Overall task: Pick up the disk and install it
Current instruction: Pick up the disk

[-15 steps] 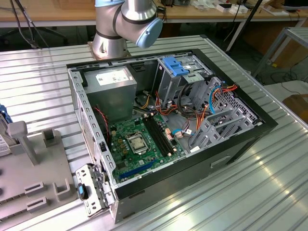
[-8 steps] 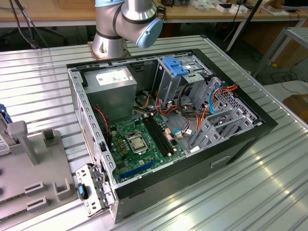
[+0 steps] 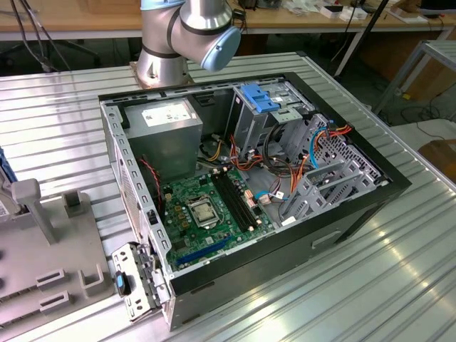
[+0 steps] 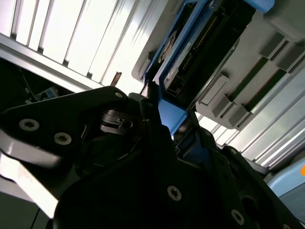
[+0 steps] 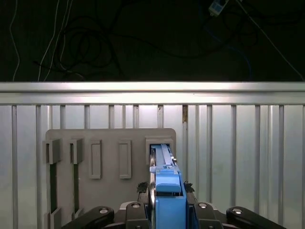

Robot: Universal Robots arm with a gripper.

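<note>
First wrist view, tool [image 5: 166,190] clasping disk [image 5: 162,155] edges, rack slot [image 5: 148,142]

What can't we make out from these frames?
- Whether the disk sits in the slot of the grey holder or above it: first wrist view, its blue frame and the gripper cover the slot.
- Most of the disk: second wrist view, the gripper's dark body covers it.
- Rest of the grey holder: exterior view, cut off at the exterior view's left edge.
</note>
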